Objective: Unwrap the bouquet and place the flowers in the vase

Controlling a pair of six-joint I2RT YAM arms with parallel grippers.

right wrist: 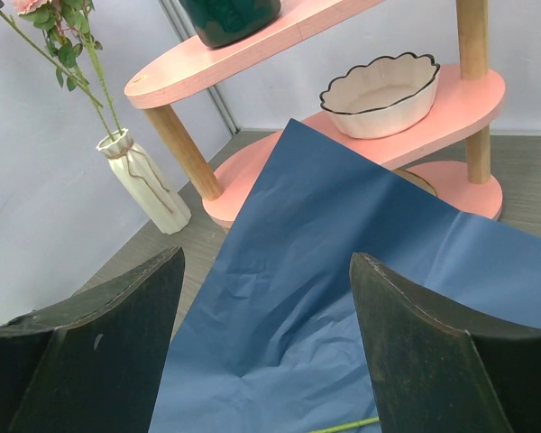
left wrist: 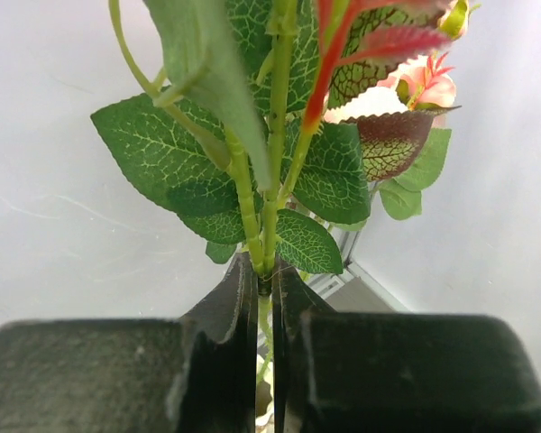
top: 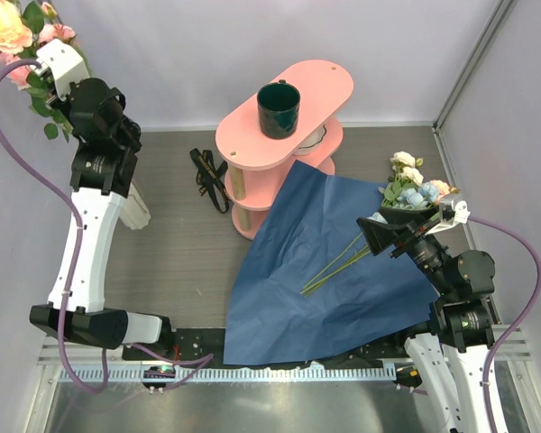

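The left gripper [left wrist: 263,280] is clenched on the green stems of the flowers [left wrist: 279,180], raised at the far left, with the stem ends at the mouth of the vase [right wrist: 144,185]. The right gripper [right wrist: 266,262] is released above the blue paper [right wrist: 343,234]; other blooms [top: 415,180] lie beside it. The flowers look light but top-heavy, with springy stems — a low hold on the bare stem seems best. How deep the stems sit cannot be told.

The blue paper [top: 279,307] looks matt and creased, the cream vase [right wrist: 149,194] glossy, the pink shelf [top: 329,86] smooth on wooden posts [right wrist: 185,153].
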